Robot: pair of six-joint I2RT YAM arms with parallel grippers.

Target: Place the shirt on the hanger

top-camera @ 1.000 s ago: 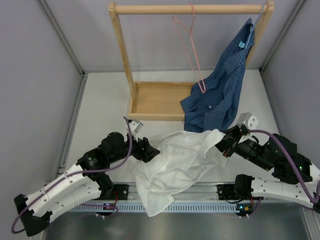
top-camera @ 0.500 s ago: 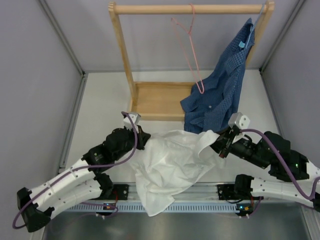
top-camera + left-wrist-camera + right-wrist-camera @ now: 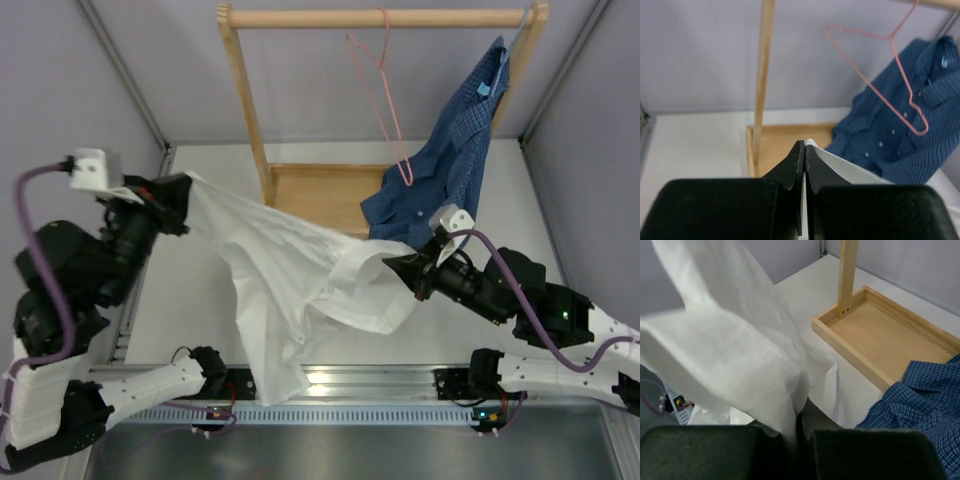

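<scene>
Your shirt point(image 3: 300, 265) spans both grippers, its long axis sloping from the left gripper point(image 3: 186, 190), the higher one, down to the right gripper point(image 3: 408, 270). Both are pinched tight on fabric. The left wrist view shows the hanger point(image 3: 880, 70) beyond its fingertips, up-right. The right wrist view does not show it, and there cloth drapes over the fingers.

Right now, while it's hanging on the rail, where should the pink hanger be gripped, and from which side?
Probably midway along a long straight wire of the pink hanger, coming from the front. Its hook sits over the wooden rail and its lowest corner hangs by the blue shirt, so mid-wire looks freest.
</scene>
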